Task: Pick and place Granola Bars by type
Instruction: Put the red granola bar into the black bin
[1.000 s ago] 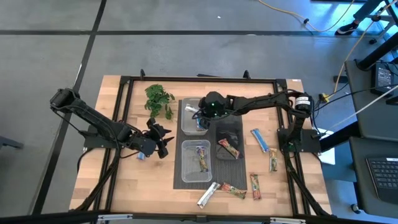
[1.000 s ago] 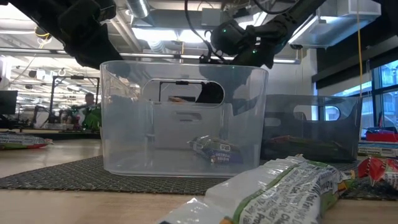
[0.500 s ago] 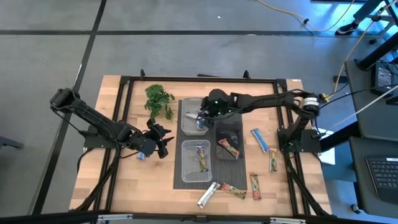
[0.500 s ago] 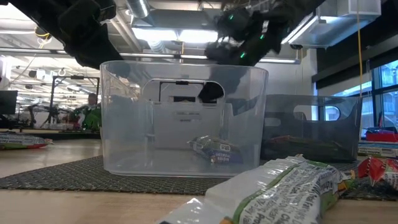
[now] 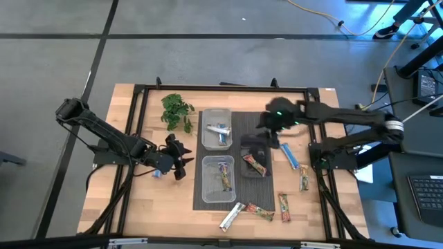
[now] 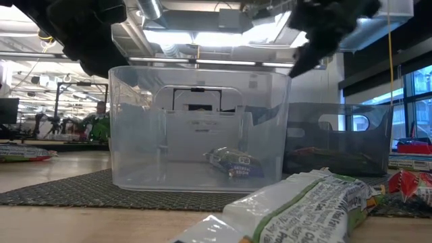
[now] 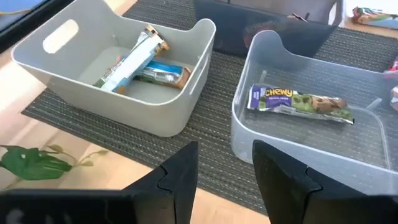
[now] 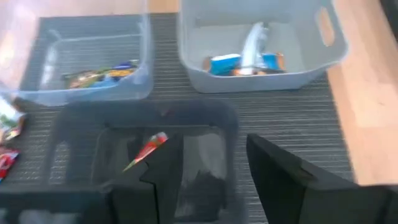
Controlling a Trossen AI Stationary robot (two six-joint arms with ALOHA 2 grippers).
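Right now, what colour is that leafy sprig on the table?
Green leafy sprig, clearest in the high view.

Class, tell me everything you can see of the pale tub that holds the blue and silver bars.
The pale tub is a rectangular, opaque, whitish-grey plastic bin with rounded corners and an oval handle slot cut in an end wall. It stands upright on the dark woven mat, at the far end from the low camera, beside the clear tub and near the leafy sprig. Inside lie a silver bar and a blue bar, touching, the silver one lying partly over the blue. No gripper touches it.
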